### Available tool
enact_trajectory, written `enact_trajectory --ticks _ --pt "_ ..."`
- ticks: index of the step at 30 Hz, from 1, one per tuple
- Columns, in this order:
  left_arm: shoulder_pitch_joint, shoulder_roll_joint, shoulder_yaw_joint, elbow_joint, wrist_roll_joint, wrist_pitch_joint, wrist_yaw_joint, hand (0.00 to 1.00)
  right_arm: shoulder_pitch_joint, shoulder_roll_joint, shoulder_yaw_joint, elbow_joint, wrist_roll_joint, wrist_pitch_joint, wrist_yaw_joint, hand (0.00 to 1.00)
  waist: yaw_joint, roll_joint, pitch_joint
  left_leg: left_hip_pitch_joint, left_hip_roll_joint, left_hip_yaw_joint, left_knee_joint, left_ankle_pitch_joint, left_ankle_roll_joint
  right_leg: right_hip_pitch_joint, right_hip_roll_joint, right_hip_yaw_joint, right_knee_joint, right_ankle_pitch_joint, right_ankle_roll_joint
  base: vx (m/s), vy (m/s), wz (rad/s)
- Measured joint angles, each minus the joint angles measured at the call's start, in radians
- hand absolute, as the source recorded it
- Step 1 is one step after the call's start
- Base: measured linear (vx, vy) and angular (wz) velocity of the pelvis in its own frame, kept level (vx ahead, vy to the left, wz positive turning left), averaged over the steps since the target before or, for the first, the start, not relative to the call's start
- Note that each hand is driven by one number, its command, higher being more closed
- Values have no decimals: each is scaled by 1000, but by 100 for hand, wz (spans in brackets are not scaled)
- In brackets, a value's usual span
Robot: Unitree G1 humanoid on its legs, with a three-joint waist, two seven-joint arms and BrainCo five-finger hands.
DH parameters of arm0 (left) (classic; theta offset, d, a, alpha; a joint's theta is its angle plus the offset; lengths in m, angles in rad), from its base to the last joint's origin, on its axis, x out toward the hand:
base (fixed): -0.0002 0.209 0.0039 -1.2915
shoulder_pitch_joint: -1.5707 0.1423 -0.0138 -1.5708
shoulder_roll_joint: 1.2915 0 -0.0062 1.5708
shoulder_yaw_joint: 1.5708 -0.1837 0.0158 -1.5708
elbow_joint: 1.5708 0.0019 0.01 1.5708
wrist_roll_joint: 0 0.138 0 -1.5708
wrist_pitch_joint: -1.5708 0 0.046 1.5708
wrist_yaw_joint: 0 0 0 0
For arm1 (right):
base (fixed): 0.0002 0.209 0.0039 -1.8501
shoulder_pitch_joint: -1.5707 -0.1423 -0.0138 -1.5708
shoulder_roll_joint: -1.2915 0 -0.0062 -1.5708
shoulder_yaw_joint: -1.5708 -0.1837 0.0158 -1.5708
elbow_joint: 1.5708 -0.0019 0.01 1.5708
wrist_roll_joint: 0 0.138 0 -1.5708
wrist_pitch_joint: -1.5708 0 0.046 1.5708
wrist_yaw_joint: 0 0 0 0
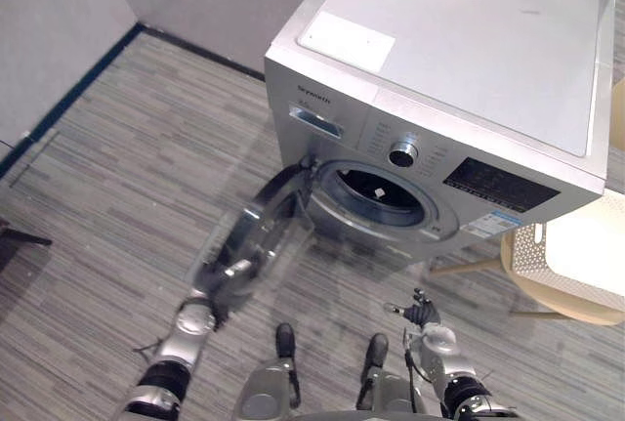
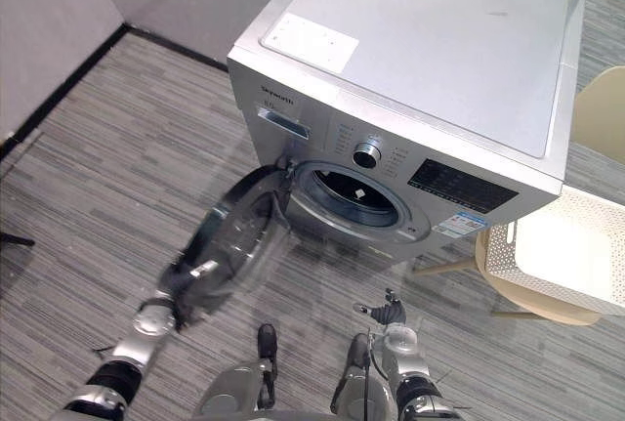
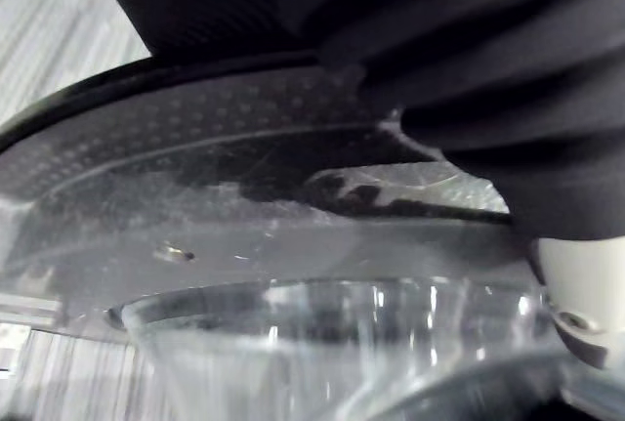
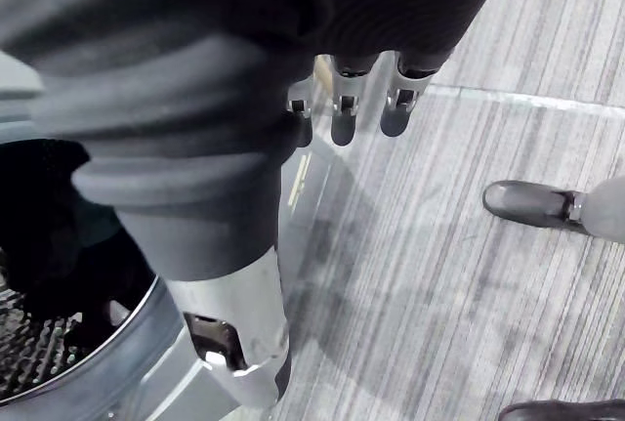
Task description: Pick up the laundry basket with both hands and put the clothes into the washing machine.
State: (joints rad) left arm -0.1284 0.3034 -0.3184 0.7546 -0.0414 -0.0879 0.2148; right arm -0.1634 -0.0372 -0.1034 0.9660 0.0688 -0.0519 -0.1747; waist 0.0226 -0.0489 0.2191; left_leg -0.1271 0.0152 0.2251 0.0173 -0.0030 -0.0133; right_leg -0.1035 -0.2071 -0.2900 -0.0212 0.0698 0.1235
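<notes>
**Silver door open, basket on the chair**

Silver panels mark the washing machine point(image 1: 459, 60), whose round glass door point(image 1: 259, 240) is seen standing out from the drum opening point(image 1: 376, 196). The left hand point(image 1: 195, 318) is set at the door's lower outer edge. Whether that hand is clamped on the door cannot be told, since it is partly hidden behind the glass. The right hand point(image 1: 420, 314) is held low in front of the machine, empty, its fingers point(image 4: 342, 123) straight and relaxed.

The white perforated laundry basket point(image 1: 532, 245) is found on a beige chair point(image 1: 557, 299) just beside the machine, on the robot's right and well apart from both hands. Its inside is seen as white, and whether it holds anything cannot be told.

The step in hand is judged to be the closing of the door. Next, the left hand would need to push the door fully shut.
</notes>
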Motion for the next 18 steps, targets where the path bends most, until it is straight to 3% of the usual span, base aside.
enact_trajectory --ticks 2,6,8,9,10,11,13,14,16,18 --pt "4 -38 -132 -19 -70 4 2 0 1 -3 -2 0 0 3 -6 0 -6 23 -9 2 2 44 -10 1 -2 -27 1 42 3 13 -5 -129 31 -49" --pt "-59 -118 -311 -23 -195 42 28 0 33 -11 -1 -2 0 17 -35 0 -43 36 -17 15 2 128 -20 -2 2 -81 4 135 22 18 -4 -103 26 -61" --pt "-132 -145 -480 -102 -269 46 -6 0 75 -22 -20 -13 -3 18 -50 0 -113 32 -18 49 1 180 -46 -4 3 -93 7 200 15 9 8 -74 25 -76" --pt "-157 -173 -514 -134 -282 39 -25 0 85 -30 -21 -16 -4 19 -55 0 -131 32 -19 58 0 196 -55 -4 3 -95 9 222 10 6 12 -5 31 -92" --pt "-222 -257 -556 -185 -304 20 -59 0 117 -48 -24 -27 -14 19 -67 0 -166 29 -24 67 -2 234 -61 -11 8 -97 15 263 -1 3 16 32 43 -117" --pt "-300 -346 -572 -218 -329 -28 -87 0 165 -60 -28 -49 -44 20 -75 0 -202 16 -44 75 -2 279 -62 -32 3 -113 20 303 -8 3 15 50 53 -118" --pt "-362 -392 -580 -233 -343 -57 -103 0 205 -67 -45 -62 -64 21 -81 0 -229 7 -57 95 0 314 -54 -36 1 -110 29 327 -17 28 -13 111 22 -93" --pt "-399 -421 -581 -246 -343 -83 -115 0 266 -72 -74 -70 -78 23 -87 0 -239 11 -68 121 7 352 -46 -50 2 -98 37 343 -18 64 -9 158 -12 -84" --pt "-393 -417 -579 -241 -338 -95 -125 0 317 -87 -100 -67 -80 34 -86 0 -242 40 -84 130 26 348 -29 -69 -10 -92 56 343 -21 68 -4 169 -63 -53" --pt "-358 -399 -549 -183 -315 -76 -128 0 314 -78 -108 -43 -80 36 -83 0 -254 69 -92 135 42 307 -27 -74 -18 -73 65 306 -38 68 -4 216 -105 15"
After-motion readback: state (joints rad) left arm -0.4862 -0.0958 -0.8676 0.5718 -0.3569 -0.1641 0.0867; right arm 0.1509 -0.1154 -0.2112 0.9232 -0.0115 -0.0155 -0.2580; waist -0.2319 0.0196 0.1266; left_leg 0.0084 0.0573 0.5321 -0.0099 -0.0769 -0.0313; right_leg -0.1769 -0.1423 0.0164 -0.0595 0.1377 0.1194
